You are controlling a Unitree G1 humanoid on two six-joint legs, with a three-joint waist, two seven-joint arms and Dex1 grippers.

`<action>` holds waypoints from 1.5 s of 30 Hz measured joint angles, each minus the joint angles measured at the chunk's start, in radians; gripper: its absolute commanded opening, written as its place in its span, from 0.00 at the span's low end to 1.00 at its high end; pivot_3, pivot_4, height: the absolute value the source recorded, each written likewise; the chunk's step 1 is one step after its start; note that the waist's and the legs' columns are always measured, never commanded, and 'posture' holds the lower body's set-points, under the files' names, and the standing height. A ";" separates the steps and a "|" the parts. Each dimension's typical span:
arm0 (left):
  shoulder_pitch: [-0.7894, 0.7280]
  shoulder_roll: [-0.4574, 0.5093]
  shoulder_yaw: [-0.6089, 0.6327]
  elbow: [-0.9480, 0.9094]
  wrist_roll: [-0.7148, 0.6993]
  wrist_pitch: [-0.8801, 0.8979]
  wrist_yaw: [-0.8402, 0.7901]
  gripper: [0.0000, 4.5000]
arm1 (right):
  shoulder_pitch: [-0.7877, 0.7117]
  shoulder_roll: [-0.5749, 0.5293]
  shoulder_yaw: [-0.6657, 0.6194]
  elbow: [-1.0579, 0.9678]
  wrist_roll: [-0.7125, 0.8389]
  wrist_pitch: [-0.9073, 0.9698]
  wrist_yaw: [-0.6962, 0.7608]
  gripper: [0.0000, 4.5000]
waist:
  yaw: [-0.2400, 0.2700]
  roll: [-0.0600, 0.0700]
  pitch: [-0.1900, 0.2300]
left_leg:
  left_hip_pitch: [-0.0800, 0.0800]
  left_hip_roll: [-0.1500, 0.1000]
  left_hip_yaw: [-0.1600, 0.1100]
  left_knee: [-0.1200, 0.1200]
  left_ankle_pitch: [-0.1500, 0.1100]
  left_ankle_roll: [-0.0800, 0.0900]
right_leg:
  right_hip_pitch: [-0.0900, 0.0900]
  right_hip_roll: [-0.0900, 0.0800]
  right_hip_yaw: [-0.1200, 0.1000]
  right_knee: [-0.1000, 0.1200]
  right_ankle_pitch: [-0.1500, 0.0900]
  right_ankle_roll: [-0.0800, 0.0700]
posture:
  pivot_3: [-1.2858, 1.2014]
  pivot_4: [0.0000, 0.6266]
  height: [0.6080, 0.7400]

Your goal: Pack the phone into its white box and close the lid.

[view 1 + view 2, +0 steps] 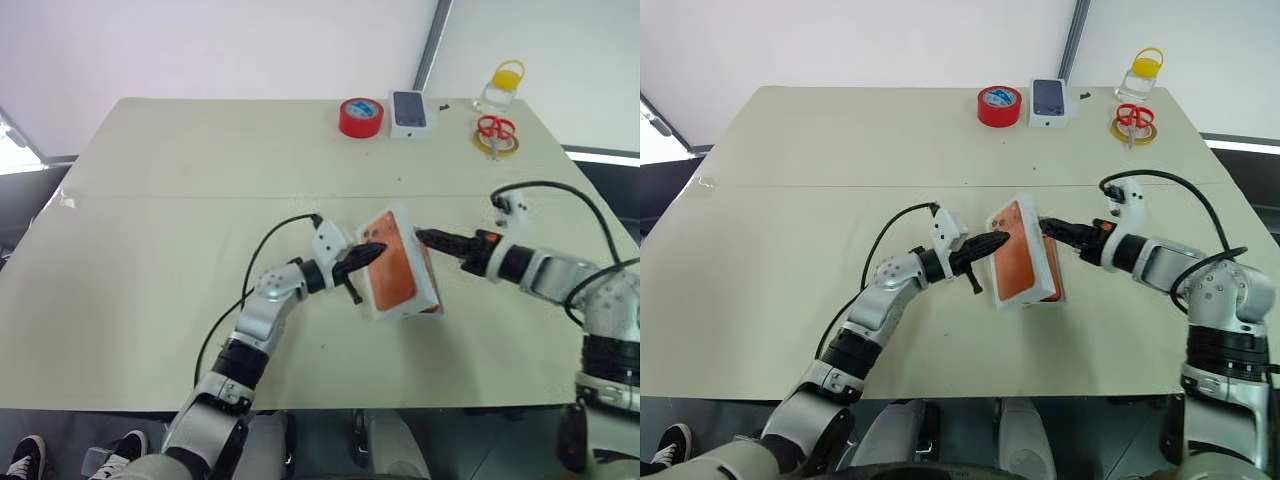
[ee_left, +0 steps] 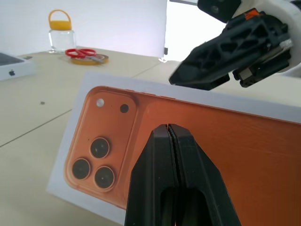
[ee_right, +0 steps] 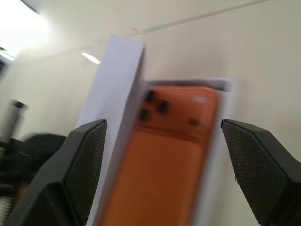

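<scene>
Left eye view: phone (image 1: pixel 393 266) sits in the white box (image 1: pixel 432 290), mid-counter (image 1: pixel 150 250), long axis running away from the robot, between closed left end effector (image 1: pixel 372 254) at the lid and open right end effector (image 1: pixel 425 238)

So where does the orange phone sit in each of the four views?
Left eye view: phone at table centre, under the tilted lid, between the two tools.
Right eye view: phone centre, behind the lid, by the right tool.
Left wrist view: the lid's phone picture fills the middle, printed lenses lower left.
Right wrist view: phone centre, between the open right tool's fingers.
Shared landmark: the dark lens cluster, real or printed.
</scene>
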 measured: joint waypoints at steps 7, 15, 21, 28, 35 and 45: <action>0.018 0.061 0.002 -0.005 0.000 0.004 -0.024 0.00 | 0.070 -0.012 0.142 -0.053 -0.204 -0.179 0.051 0.24 | 0.002 0.000 0.000 | 0.000 0.002 0.000 0.000 0.000 0.000 | -0.001 0.002 0.000 0.001 0.000 0.000 | 0.52 0.24 1.00; 0.090 0.160 0.021 -0.106 -0.001 0.075 -0.047 0.00 | 0.097 -0.020 0.226 -0.098 -0.389 -0.375 0.112 0.01 | 0.005 0.000 0.000 | 0.000 0.002 0.000 0.000 0.000 0.000 | -0.001 0.001 0.000 0.000 -0.002 -0.003 | 0.52 0.24 1.00; 0.106 0.167 0.015 -0.126 0.003 0.133 -0.046 0.00 | 0.104 -0.026 0.245 -0.099 -0.464 -0.456 0.159 0.01 | 0.005 0.000 0.000 | 0.000 0.002 0.000 0.000 0.000 0.000 | -0.001 0.001 0.000 0.000 -0.002 -0.003 | 0.52 0.24 1.00; 0.069 0.090 -0.012 -0.037 0.020 0.128 -0.036 0.00 | 0.133 -0.024 0.251 -0.099 -0.500 -0.473 0.194 0.01 | 0.006 0.000 0.000 | 0.000 0.001 0.000 0.001 0.000 0.000 | 0.000 0.001 0.000 0.000 -0.002 -0.004 | 0.52 0.24 1.00; -0.009 0.042 -0.013 0.076 0.046 0.070 -0.015 0.00 | 0.134 -0.026 0.249 -0.102 -0.528 -0.475 0.202 0.01 | 0.006 0.000 0.000 | 0.000 0.001 0.000 0.001 0.000 0.000 | 0.000 0.000 0.000 0.000 -0.001 -0.003 | 0.52 0.24 1.00; -0.091 -0.013 0.003 0.193 0.065 -0.001 0.011 0.00 | 0.104 -0.033 0.281 -0.047 -0.643 -0.510 0.191 0.01 | 0.005 0.000 0.000 | 0.000 0.000 0.000 0.001 0.000 0.000 | 0.000 0.000 0.000 0.000 0.000 -0.001 | 0.52 0.24 1.00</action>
